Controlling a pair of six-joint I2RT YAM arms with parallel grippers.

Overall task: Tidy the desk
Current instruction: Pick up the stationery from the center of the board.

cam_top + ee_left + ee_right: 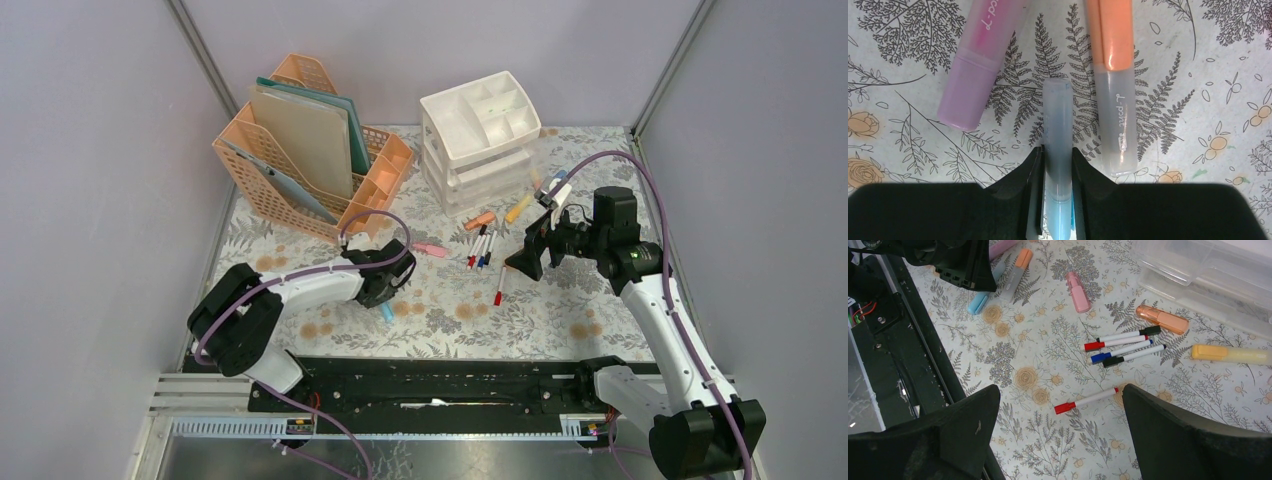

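The desk (560,320) has a pale cloth printed with ferns and flowers. My left gripper (1057,152) lies low over it, shut on a blue highlighter (1057,125) that lies flat on the cloth. A purple highlighter (979,65) lies to the left of it and an orange-capped one (1115,100) to the right. In the top view the left gripper (388,290) sits left of centre. My right gripper (1060,390) hangs open above a red pen (1087,401), holding nothing.
A peach file rack (300,150) with folders stands back left, and a white drawer unit (480,140) back centre. Loose pens (1125,342), a pink highlighter (1079,292), an orange one (1162,320) and a yellow one (1230,354) lie mid-desk. The black rail (440,385) runs along the near edge.
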